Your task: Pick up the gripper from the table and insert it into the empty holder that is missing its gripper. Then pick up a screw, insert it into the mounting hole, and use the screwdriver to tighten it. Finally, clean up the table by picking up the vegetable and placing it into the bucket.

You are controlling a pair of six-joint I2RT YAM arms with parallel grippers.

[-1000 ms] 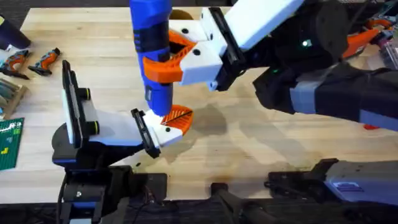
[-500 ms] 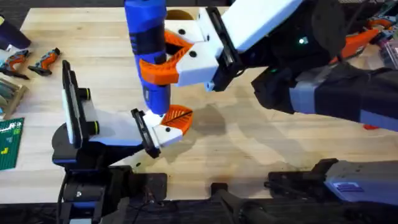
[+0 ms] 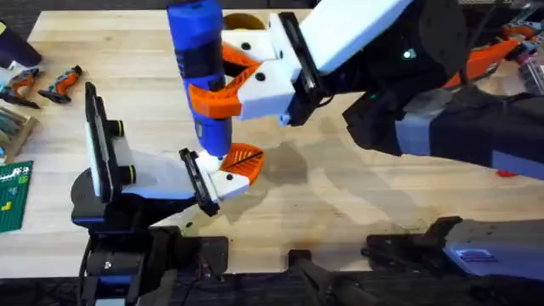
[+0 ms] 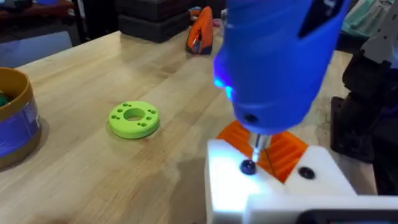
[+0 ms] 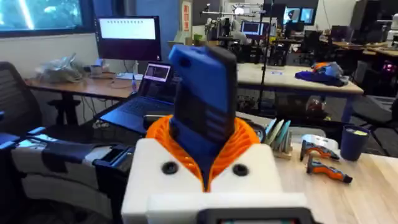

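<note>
The blue screwdriver (image 3: pixel 202 68) stands upright with my right gripper (image 3: pixel 223 85) shut around its body, orange pads on both sides (image 5: pixel 249 140). Its metal tip (image 4: pixel 256 144) presses on a dark screw (image 4: pixel 247 167) in the white holder (image 4: pixel 230 180), which is a finger base of my left gripper (image 3: pixel 245 161). The orange gripper (image 4: pixel 283 146) sits in that holder. My left gripper lies low over the table, white bases together, holding nothing. The tan bucket (image 4: pixel 15 124) with a blue label stands beside it; a bit of dark green shows inside the rim.
A lime-green round disc (image 4: pixel 134 118) lies on the table between the bucket and my left gripper. Orange-and-black hand tools (image 3: pixel 61 83) and a green board (image 3: pixel 13 195) lie at the table's left edge. The right arm (image 3: pixel 442 102) spans the right side.
My right gripper and the screwdriver's top have drifted a little to the left. The tip stays on the holder. The left arm has not moved.
</note>
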